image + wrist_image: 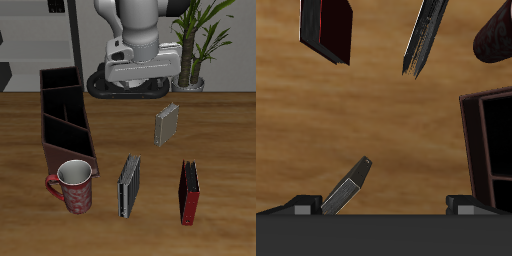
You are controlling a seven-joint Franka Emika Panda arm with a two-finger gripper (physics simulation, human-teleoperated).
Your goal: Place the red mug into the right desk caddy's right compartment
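The red mug (pixel 75 187) stands upright near the table's front edge, its handle pointing away from the books. It also shows in the wrist view (pixel 496 35). The long maroon right desk caddy (pixel 65 115) runs from just behind the mug toward the table's back, and one of its dark sections shows in the wrist view (pixel 492 135). I cannot tell which end slopes low. My gripper (pixel 136 80) hangs high over the table's back middle, far from the mug. It is open and empty, and its fingertips (pixel 301 206) show wide apart in the wrist view.
A small grey book (pixel 167 123) stands mid-table below the gripper. A larger grey book (pixel 129 185) and a red-and-black book (pixel 188 192) stand near the front edge, beside the mug. A potted plant (pixel 200 40) stands at the back.
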